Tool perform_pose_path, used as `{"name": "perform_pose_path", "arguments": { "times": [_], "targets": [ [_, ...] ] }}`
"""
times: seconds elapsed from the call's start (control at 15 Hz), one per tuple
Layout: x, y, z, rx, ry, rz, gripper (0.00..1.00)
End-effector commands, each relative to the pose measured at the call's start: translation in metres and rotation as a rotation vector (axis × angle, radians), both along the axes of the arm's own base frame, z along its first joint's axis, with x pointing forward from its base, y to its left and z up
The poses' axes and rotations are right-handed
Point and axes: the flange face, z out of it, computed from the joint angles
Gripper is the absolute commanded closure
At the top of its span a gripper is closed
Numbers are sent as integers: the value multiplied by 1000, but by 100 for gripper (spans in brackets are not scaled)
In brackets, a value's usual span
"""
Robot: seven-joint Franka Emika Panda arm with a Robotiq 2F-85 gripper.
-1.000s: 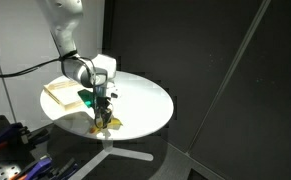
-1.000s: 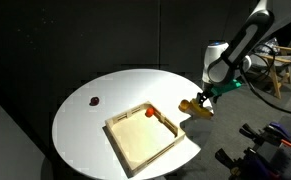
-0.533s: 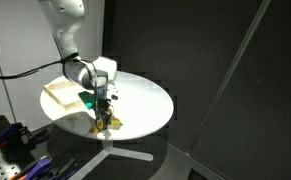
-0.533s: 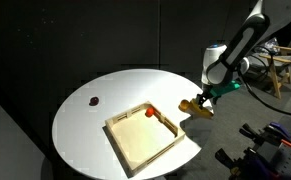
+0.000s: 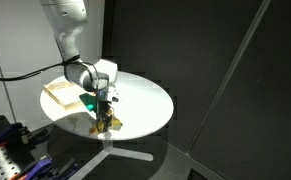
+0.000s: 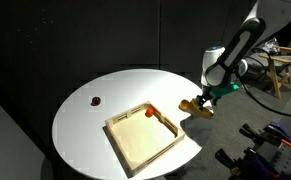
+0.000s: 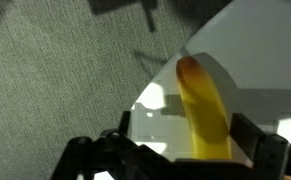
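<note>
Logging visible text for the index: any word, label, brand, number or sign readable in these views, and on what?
No readable text anywhere. The gripper, the yellow object between its open jaws, the wooden tray and the white table show no lettering; any marking on the arm is too small to tell.

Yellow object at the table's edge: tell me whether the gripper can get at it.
Probably yes. The open gripper is right at the yellow object, jaws either side of it in the wrist view, nothing between.

A round white table (image 6: pixel 85 130) bears a wooden tray (image 6: pixel 145 142), a small dark spot (image 6: pixel 93 100) and possibly a banana (image 6: pixel 195 107).
</note>
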Motion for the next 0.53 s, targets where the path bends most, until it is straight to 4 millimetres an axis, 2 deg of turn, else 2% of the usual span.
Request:
{"name": "perform_pose_path", "arguments": {
  "times": [0.0, 0.27, 0.33, 0.4, 0.47],
  "targets": [
    [5, -4, -2, -3, -8, 12, 0],
    [6, -5, -4, -7, -6, 9, 0],
    [7, -5, -4, -8, -5, 8, 25],
    [7, -5, -5, -11, -6, 10, 26],
    [7, -5, -5, -11, -5, 9, 34]
  ]
}}
